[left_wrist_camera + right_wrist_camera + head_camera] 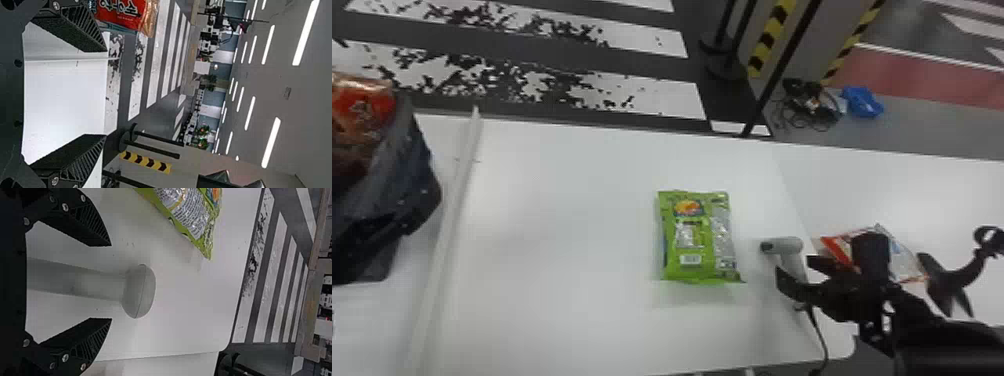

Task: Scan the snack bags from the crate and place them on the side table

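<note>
My right gripper [798,278] is at the right of the white table, beside the handle of the light grey scanner [789,246]. In the right wrist view, the handle of the scanner [140,291] lies between the spread fingers of my right gripper [111,282], with gaps on both sides. A green snack bag [696,237] rests flat left of the scanner, barcode up. At the far left stands the dark crate [414,185], holding red-orange snack bags [362,112]. My left gripper [106,93] is open, its fingers apart and nothing held.
A red-and-white bag [907,260] lies on the side table [857,185], partly behind the right arm. Near it is a black curved piece [954,280]. A cable [819,332] hangs from the scanner. A raised white strip [449,225] runs beside the crate.
</note>
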Robot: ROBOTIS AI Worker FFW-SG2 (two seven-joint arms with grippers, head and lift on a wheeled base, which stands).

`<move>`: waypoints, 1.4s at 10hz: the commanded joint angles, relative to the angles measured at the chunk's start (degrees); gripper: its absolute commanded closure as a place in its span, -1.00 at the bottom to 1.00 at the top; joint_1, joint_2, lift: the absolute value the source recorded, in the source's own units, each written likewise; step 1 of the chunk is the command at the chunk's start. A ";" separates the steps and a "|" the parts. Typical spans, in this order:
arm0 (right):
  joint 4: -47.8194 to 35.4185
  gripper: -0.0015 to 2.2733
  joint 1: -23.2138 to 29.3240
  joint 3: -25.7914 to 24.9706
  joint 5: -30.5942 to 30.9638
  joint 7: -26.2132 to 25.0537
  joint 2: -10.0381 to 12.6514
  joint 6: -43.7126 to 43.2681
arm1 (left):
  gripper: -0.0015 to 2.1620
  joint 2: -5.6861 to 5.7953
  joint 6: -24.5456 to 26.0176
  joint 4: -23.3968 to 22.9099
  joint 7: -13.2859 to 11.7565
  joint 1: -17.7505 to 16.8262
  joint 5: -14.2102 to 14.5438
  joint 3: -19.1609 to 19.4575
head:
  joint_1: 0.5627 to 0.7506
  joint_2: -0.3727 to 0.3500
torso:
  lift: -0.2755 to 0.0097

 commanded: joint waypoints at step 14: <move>-24.76 0.98 9.40 -2.67 -2.95 4.28 4.14 21.10 | -0.91 -0.15 0.72 0.46 0.35 -0.35 -0.29 -0.06 | 0.41 -0.60 | 0.27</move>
